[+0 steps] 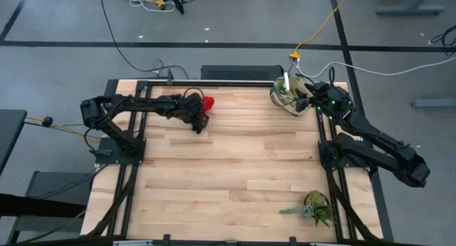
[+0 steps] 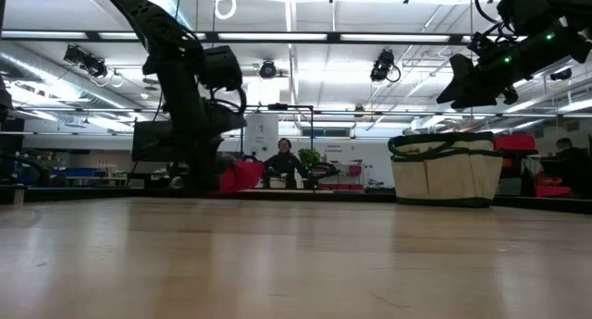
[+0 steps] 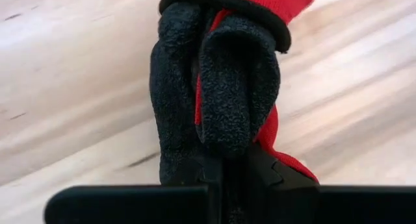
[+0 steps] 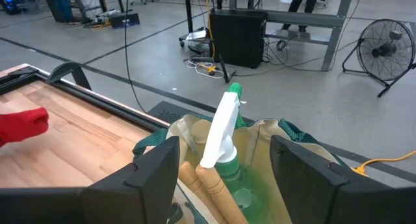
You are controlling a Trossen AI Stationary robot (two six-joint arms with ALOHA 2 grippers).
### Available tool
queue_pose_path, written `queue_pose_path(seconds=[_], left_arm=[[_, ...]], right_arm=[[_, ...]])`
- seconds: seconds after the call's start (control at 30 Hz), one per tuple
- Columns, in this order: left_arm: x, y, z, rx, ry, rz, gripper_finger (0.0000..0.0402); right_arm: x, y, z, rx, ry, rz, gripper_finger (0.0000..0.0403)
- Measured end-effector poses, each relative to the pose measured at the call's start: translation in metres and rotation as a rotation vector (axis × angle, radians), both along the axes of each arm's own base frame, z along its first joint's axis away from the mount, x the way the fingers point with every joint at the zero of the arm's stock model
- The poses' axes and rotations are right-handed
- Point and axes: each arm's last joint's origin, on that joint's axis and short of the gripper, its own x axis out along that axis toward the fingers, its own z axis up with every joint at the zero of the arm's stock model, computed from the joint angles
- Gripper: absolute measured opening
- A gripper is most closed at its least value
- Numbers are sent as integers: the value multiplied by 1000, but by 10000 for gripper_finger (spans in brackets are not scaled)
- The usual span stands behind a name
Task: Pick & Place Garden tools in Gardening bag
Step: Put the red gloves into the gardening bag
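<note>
Honestly there's nothing I can read anywhere here. No label or brand on the gardening bag (image 2: 447, 168) at the table's far right corner, none on the spray bottle (image 4: 224, 130) poking out of it, nothing printed on the glove (image 3: 221, 87) either. Signs in the room behind are too small and blurry to make out any letters.
</note>
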Motion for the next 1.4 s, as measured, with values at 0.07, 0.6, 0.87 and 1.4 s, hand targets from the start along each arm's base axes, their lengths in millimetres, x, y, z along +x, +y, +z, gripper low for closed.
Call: queue_pose_path(seconds=[0.07,0.6,0.87,1.4], left_arm=[[5,2,8,-4,-21,-31,29],[44,12,75,29,-287,-188,28],[54,8,83,5,-397,-254,27],[63,6,94,-32,-565,-261,26]], right_arm=[[0,0,0,0,0,-1,242],[1,0,0,-5,9,30,242],[2,2,0,20,-24,83,242],[10,6,10,-115,-26,270,242]])
